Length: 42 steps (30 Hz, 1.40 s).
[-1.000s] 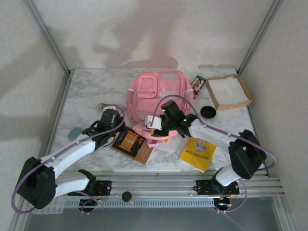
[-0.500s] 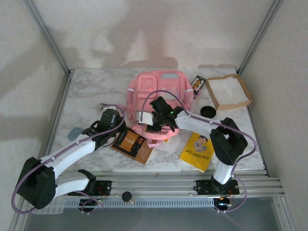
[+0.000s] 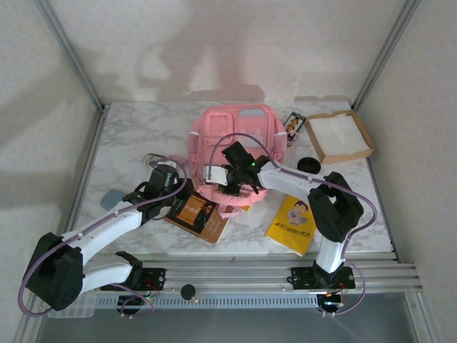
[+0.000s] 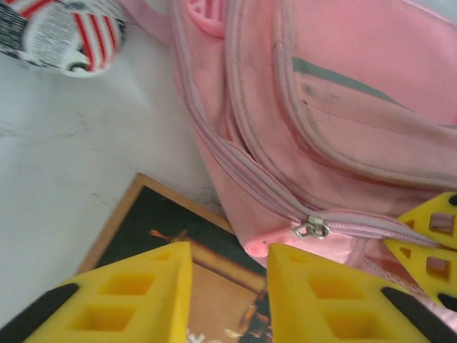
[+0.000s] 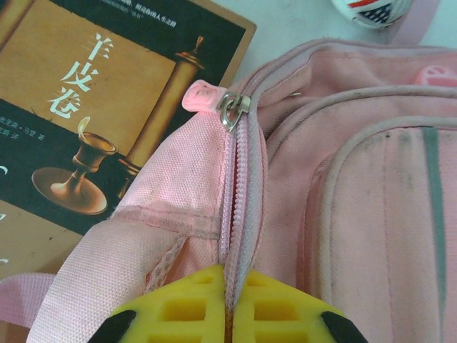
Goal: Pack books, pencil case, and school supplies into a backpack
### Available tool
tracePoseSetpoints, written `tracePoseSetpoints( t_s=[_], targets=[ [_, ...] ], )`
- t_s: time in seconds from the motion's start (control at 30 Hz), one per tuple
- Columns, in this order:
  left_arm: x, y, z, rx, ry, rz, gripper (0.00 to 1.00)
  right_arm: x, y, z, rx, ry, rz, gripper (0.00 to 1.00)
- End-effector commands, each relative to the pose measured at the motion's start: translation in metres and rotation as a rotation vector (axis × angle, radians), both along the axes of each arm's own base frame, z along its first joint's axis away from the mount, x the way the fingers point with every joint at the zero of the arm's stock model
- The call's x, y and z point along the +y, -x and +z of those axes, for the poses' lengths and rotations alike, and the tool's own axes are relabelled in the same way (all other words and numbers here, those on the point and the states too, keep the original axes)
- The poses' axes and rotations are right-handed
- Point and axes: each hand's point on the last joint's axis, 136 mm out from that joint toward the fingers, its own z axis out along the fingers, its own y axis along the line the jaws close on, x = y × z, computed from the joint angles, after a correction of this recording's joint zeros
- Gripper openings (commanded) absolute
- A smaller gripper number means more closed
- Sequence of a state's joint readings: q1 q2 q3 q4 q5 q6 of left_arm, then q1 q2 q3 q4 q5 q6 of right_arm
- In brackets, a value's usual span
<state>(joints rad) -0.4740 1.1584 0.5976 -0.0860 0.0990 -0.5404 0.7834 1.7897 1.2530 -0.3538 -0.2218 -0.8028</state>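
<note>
The pink backpack [image 3: 239,136] lies flat mid-table. My right gripper [image 3: 214,184] is at its near-left corner, shut [image 5: 232,304] on the zipper seam of the backpack [image 5: 343,179]. The metal slider [image 5: 230,111] and its pink pull tab [image 5: 198,95] sit farther along that seam. My left gripper [image 3: 180,190] hangs open [image 4: 228,286] over the dark book [image 4: 164,236], with the pull tab [image 4: 257,248] just ahead of its fingertips, untouched. The dark book [image 3: 196,214] lies beside the bag. A yellow book [image 3: 293,225] lies near the front right.
A brown tray [image 3: 339,136] with a white inside stands at the back right, a small picture card [image 3: 293,127] and a black round thing [image 3: 308,166] beside it. A red-and-white striped round object [image 4: 64,32] lies left of the bag.
My right arm swung left to the bag's corner and its jaws closed on the zipper seam. My left gripper, shut before, has opened beside the pull tab.
</note>
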Motion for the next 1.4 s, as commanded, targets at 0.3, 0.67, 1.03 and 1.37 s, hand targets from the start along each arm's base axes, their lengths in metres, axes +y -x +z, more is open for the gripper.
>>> tracePoseSetpoints(
  t_s=[0.3,0.67,1.03,1.37],
  targets=[
    [-0.053,-0.005,0.06,-0.291,0.127,-0.319,0.4,-0.035,-0.014,0.077,-0.103,-0.159,-0.009,0.0],
    [-0.086,-0.009,0.064,-0.307,0.082,-0.471,0.46,-0.037,-0.012,0.101,-0.137,-0.204,0.006,0.0],
    [-0.088,-0.028,0.051,-0.319,-0.03,-0.462,0.35,-0.039,-0.009,0.115,-0.157,-0.229,0.017,0.0],
    [-0.082,-0.036,0.053,-0.347,-0.019,-0.393,0.09,-0.045,-0.009,0.113,-0.155,-0.223,0.002,0.0]
  ],
)
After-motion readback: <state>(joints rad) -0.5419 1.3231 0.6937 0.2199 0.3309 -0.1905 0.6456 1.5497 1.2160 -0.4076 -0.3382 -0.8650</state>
